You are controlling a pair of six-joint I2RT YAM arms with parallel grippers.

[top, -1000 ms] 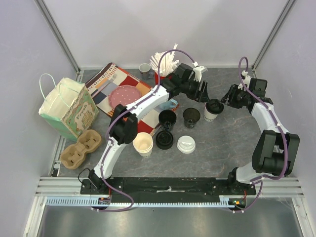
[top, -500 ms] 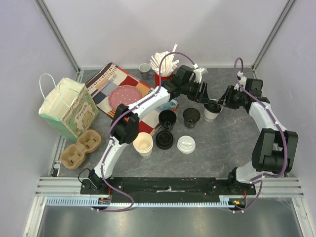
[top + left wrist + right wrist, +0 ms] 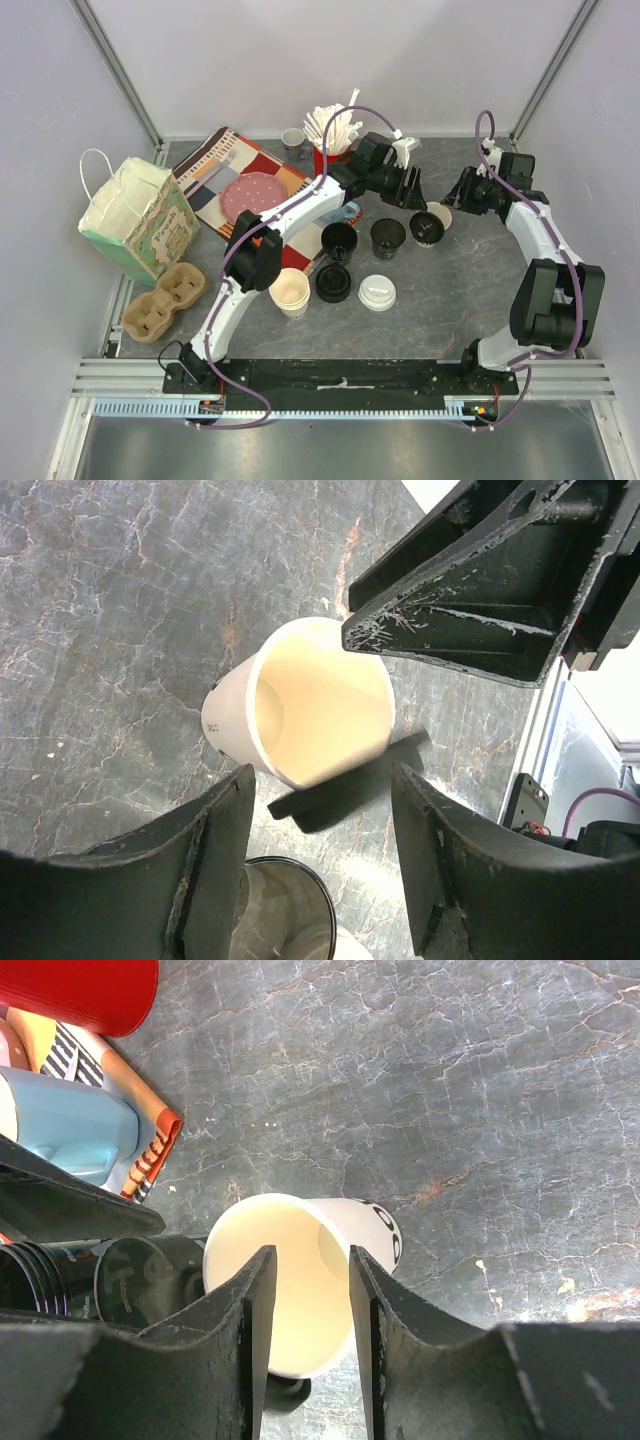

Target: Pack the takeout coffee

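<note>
A white paper cup (image 3: 440,213) stands upright. Its cream inside shows no liquid in the left wrist view (image 3: 300,700) or the right wrist view (image 3: 310,1305). A black lid (image 3: 424,230) sits at its mouth, off the rim, and shows dark under the cup (image 3: 290,1398). My right gripper (image 3: 452,205) (image 3: 310,1252) is part open at the cup's rim, holding nothing. My left gripper (image 3: 412,195) (image 3: 322,772) is wide open just left of the cup, touching nothing. A white lid (image 3: 377,292) lies on the table. A second paper cup (image 3: 290,292) stands open.
A black cup (image 3: 387,236) (image 3: 285,910) and a black mug (image 3: 338,240) stand close to the left of the upright cup, with a blue mug (image 3: 60,1130) behind. A cardboard cup carrier (image 3: 165,300) and paper bag (image 3: 135,215) are far left. A red cup of stirrers (image 3: 328,135) is at the back.
The paper cup stood upright with the black lid on it. It still stands upright and the lid has come off its rim. Both grippers have barely shifted.
</note>
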